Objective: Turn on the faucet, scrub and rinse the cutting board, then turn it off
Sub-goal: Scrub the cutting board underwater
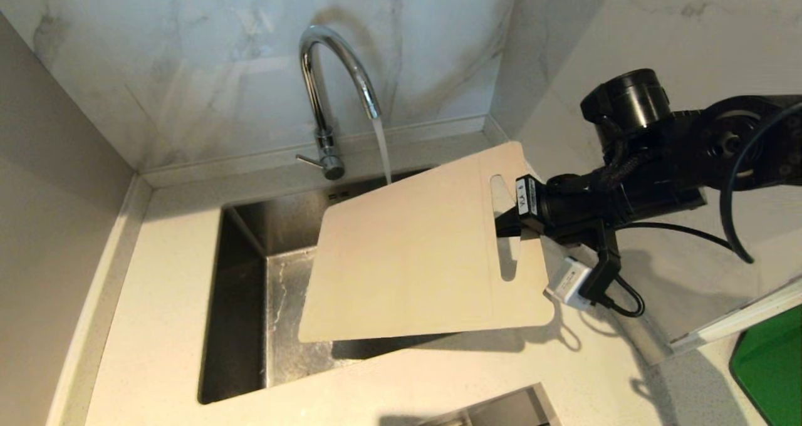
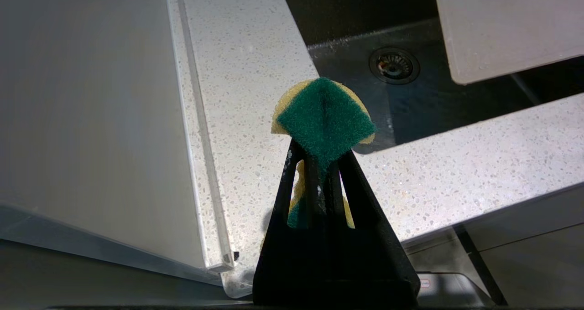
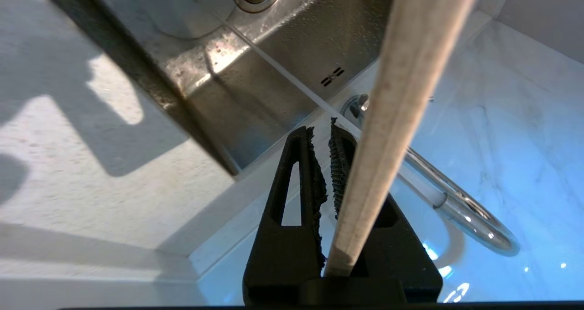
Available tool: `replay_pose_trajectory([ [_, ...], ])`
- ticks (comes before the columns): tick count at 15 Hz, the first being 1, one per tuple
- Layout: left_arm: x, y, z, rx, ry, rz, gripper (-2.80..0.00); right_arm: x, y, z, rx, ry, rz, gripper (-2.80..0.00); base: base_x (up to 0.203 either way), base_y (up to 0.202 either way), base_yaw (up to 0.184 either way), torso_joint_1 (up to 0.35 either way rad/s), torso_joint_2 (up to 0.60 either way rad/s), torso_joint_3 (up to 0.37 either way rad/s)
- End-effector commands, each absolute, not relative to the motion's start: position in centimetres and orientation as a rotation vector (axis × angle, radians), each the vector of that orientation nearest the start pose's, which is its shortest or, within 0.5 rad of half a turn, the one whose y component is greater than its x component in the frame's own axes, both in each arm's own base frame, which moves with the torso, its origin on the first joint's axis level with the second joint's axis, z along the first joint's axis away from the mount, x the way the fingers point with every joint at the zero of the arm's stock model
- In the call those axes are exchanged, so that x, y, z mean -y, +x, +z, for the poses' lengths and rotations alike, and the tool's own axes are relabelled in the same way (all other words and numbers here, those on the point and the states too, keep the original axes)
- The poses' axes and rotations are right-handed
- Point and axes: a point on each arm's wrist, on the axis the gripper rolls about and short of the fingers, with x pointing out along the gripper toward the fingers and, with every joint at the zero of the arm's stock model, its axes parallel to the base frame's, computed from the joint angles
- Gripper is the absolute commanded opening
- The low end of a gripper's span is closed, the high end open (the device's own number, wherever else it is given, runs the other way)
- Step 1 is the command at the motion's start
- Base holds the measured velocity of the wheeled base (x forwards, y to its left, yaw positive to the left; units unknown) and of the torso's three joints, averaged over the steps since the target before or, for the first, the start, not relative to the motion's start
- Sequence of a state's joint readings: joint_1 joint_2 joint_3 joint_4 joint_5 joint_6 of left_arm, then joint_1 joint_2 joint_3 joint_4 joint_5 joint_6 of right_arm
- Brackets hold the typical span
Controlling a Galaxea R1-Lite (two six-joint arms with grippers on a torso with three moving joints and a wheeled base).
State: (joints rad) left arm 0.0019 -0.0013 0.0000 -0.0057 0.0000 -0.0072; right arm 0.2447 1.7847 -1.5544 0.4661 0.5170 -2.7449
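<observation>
Head view's bright and sharp for me, light from above right: the cutting board (image 1: 413,257) throws a hard shadow onto the countertop (image 1: 156,326). Sink (image 1: 241,326) interior reads dark. Glare streaks the faucet (image 1: 332,81). Right wrist view runs blue-white, blown out by the wall.

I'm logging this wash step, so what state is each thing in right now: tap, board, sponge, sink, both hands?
faucet: on, water streaming from the spout.
cutting board: held tilted over the sink, by its handle end.
sponge: pinched, folded.
sink: wet, drain uncovered.
right hand: shut on the cutting board.
left hand: shut on the sponge, above the countertop.
</observation>
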Motion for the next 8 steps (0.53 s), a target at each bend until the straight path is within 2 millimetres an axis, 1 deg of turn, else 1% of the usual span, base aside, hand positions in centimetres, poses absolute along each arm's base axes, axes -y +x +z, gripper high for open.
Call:
replay_pose_trajectory([
  [1, 0.0, -2.3, 7.6, 0.006, -0.008, 0.002, -2.80, -9.9, 33.5, 25.3, 0.784, -2.341, 1.137, -2.80, 0.000, 0.000, 0.000, 0.000, 0.00, 0.000],
  [4, 0.0, -2.3, 7.6, 0.006, -0.008, 0.004, -2.80, -11.0, 34.8, 25.4, 0.817, -2.349, 1.119, -2.80, 0.000, 0.000, 0.000, 0.000, 0.00, 0.000],
  [8, 0.0, -2.3, 7.6, 0.006, -0.008, 0.003, -2.80, -12.4, 36.0, 24.5, 0.860, -2.331, 1.143, -2.80, 0.000, 0.000, 0.000, 0.000, 0.00, 0.000],
])
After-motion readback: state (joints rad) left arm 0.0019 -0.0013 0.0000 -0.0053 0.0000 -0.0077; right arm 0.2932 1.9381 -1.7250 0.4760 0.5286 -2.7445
